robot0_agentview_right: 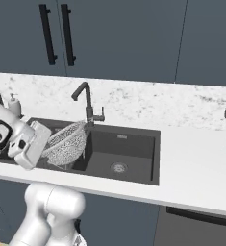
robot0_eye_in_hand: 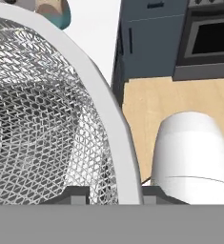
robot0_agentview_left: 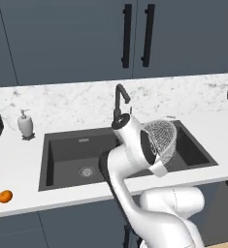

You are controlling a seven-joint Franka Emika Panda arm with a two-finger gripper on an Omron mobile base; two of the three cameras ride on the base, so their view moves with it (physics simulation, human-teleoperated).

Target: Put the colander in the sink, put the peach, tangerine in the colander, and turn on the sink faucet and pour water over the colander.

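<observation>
Mesh colander [robot0_agentview_left: 162, 138] tilted on edge above the sink [robot0_agentview_left: 67, 155]; tangerine [robot0_agentview_left: 5, 196] left of the sink.

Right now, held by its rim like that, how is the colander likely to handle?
The colander is open mesh with a solid rim, so probably light and stiff. Gripped at one edge, tilted above the sink, it may swing or pivot in the jaws.

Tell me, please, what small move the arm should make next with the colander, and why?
Probably lower it into the sink and level it. The gripper is shut on the rim of the colander, which hangs tilted on its side above the basin, beside the faucet. The tangerine waits on the counter, so the colander must be set down first.
</observation>
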